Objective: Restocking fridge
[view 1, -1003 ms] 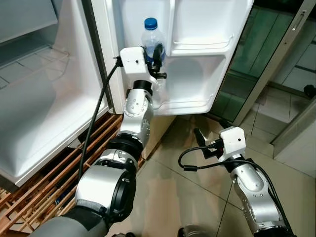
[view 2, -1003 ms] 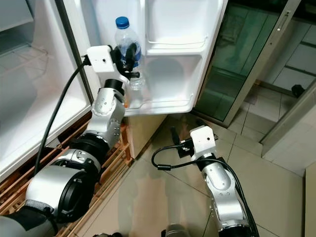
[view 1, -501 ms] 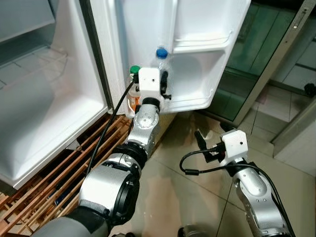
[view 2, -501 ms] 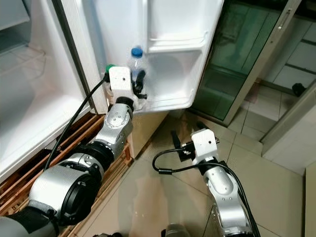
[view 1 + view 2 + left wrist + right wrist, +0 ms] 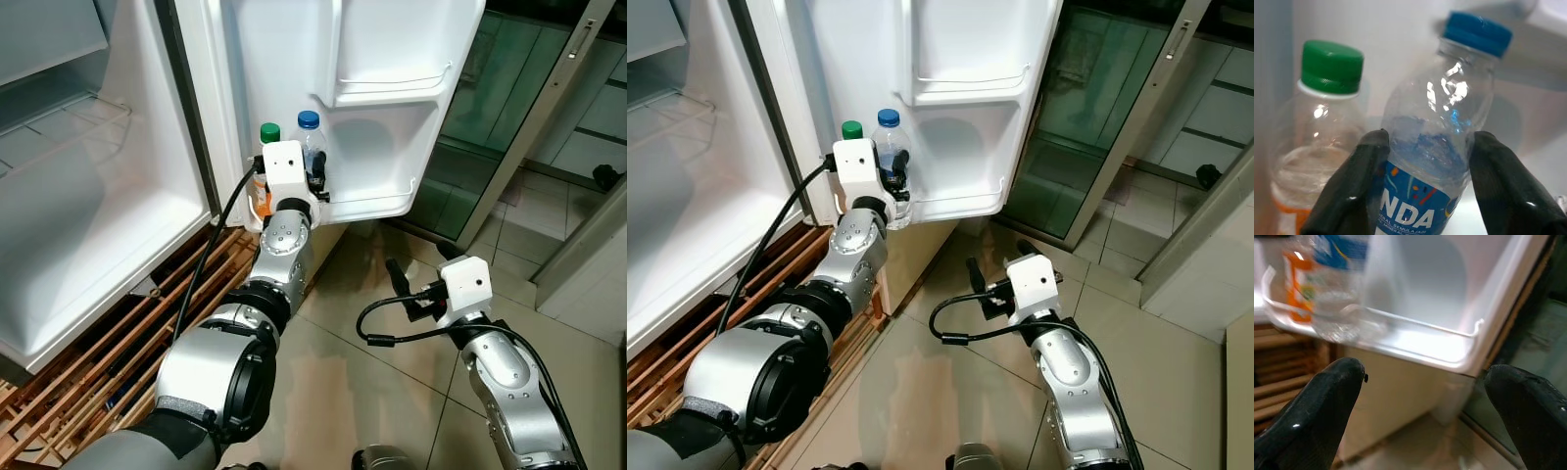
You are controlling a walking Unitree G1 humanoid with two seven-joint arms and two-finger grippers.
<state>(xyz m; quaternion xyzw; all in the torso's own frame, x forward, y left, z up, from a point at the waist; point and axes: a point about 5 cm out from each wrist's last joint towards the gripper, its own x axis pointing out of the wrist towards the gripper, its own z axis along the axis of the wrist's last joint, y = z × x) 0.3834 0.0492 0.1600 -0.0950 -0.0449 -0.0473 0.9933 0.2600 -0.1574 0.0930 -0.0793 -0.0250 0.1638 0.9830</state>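
A clear water bottle (image 5: 310,137) with a blue cap and blue label stands in the lower door shelf (image 5: 382,206) of the open fridge. My left gripper (image 5: 315,182) is shut on it; in the left wrist view both black fingers (image 5: 1359,191) press on the water bottle (image 5: 1440,147) just above its label. Close beside it in the same shelf stands a green-capped bottle (image 5: 267,137) with an orange label, also seen as the green-capped bottle (image 5: 1327,117) in the wrist view. My right gripper (image 5: 419,266) hangs low over the floor, open, holding nothing.
The upper door shelf (image 5: 392,93) is above the bottles. The fridge's white interior (image 5: 88,196) lies to the left over a wooden slatted pallet (image 5: 88,372). A dark glass door (image 5: 509,117) with a metal frame stands right of the fridge door. Tiled floor (image 5: 362,392) is below.
My left gripper has lowered the blue-capped bottle from beside the upper shelf down into the lower door shelf, next to the green-capped bottle. The right arm has hardly moved.
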